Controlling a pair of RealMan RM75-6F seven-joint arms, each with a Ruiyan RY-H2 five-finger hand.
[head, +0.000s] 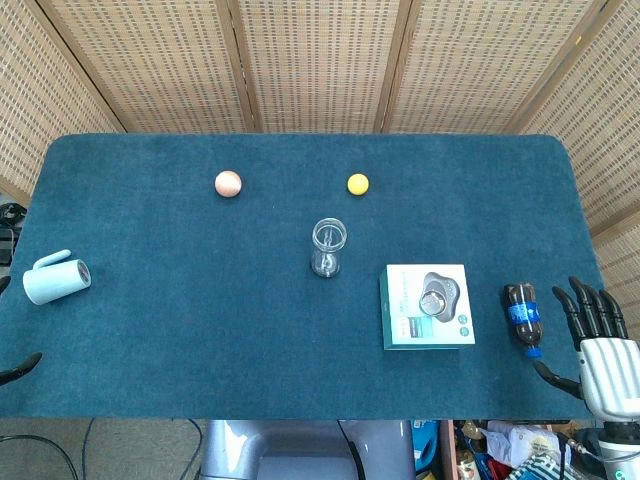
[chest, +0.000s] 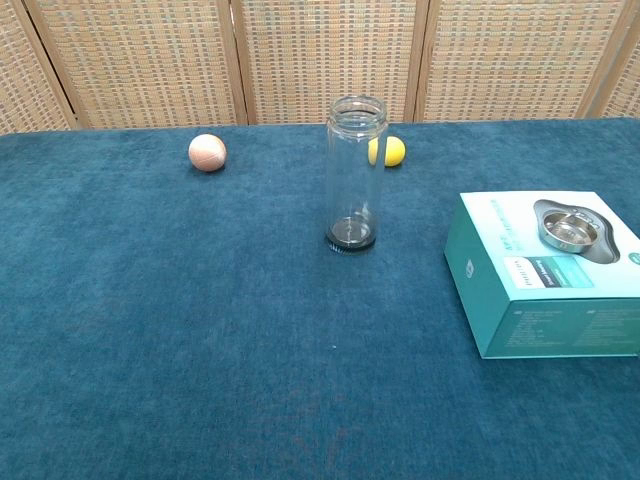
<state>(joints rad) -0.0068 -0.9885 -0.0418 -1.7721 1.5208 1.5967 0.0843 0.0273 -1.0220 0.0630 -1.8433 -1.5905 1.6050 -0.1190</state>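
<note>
At the table's right edge, the right hand (head: 600, 345), fingers spread and empty, could roll the lying bottle (head: 523, 318) off by nudging it.

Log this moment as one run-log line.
right hand: open, beside cola bottle, apart | left hand: barely visible, state unclear | teal box, clear jar: untouched

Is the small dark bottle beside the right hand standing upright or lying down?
Lying down. The dark bottle lies on its side on the blue table, beside the right hand, which does not touch it.
</note>
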